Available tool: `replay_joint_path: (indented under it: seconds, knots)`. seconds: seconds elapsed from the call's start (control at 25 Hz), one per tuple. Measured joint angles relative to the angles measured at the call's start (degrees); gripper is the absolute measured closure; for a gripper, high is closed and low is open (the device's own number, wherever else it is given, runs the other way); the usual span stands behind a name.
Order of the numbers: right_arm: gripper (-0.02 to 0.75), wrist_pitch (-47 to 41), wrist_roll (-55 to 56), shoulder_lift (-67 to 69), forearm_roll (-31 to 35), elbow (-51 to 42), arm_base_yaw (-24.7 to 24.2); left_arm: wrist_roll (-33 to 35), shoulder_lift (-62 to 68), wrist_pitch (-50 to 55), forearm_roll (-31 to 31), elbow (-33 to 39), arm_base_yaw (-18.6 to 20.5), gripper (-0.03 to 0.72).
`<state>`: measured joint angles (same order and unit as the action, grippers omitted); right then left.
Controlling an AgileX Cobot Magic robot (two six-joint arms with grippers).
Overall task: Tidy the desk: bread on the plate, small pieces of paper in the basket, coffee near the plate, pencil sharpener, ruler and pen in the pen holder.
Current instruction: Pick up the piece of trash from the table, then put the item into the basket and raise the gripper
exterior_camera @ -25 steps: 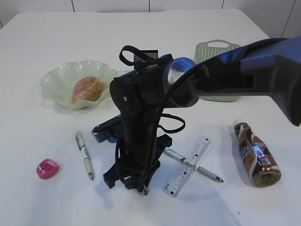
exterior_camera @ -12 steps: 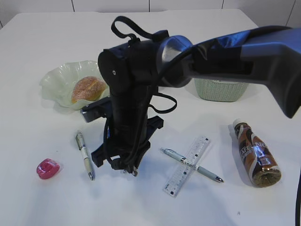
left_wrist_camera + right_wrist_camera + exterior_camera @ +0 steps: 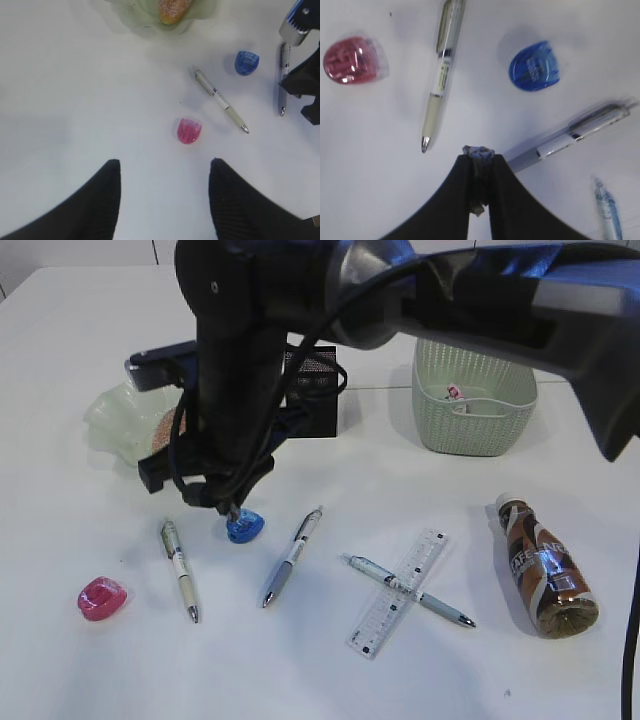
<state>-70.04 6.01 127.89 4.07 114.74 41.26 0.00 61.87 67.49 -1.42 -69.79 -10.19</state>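
White desk [image 3: 560,680]: right fingers [image 3: 479,159] pinching small paper scrap [image 3: 478,151].

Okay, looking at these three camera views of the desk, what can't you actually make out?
- Exterior view: the right arm covers most of the plate, the bread and part of the pen holder.
- Exterior view: the small thing in the basket is too small to identify.
- Right wrist view: the scrap pinched in the right gripper is blurred and mostly hidden by the fingers.
- Left wrist view: the top edge cuts off the plate and bread.
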Motion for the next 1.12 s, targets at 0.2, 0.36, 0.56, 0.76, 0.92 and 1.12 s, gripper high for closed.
replay_joint_path:
  seconds: [0.2, 0.36, 0.56, 0.76, 0.92, 1.12]
  knots:
    - [0.652, -0.2, 2.6, 0.0, -3.3, 7.7, -1.1, 0.0, 0.0, 0.0, -0.7, 0.0, 0.0, 0.294]
    - [0.652, -0.6, 3.8, 0.0, -4.6, 11.9, -4.2, 0.0, 0.0, 0.0, -1.3, 0.0, 0.0, 0.295]
    - [0.652, -1.1, 4.1, 0.0, -5.1, 14.3, -7.5, 0.0, 0.0, 0.0, -1.5, 0.0, 0.0, 0.295]
    - [0.652, -1.5, 4.4, 0.0, -5.4, 18.1, -13.3, 0.0, 0.0, 0.5, -1.5, 0.0, 0.0, 0.295]
    - [0.652, -1.6, 4.5, 0.0, -7.5, 19.5, -17.3, 0.0, 0.0, 0.7, -1.5, 0.0, 0.0, 0.295]
    - [0.652, -1.6, 4.9, 0.0, -9.9, 19.6, -21.7, 0.0, 0.0, 0.7, -1.5, 0.0, 0.0, 0.295]
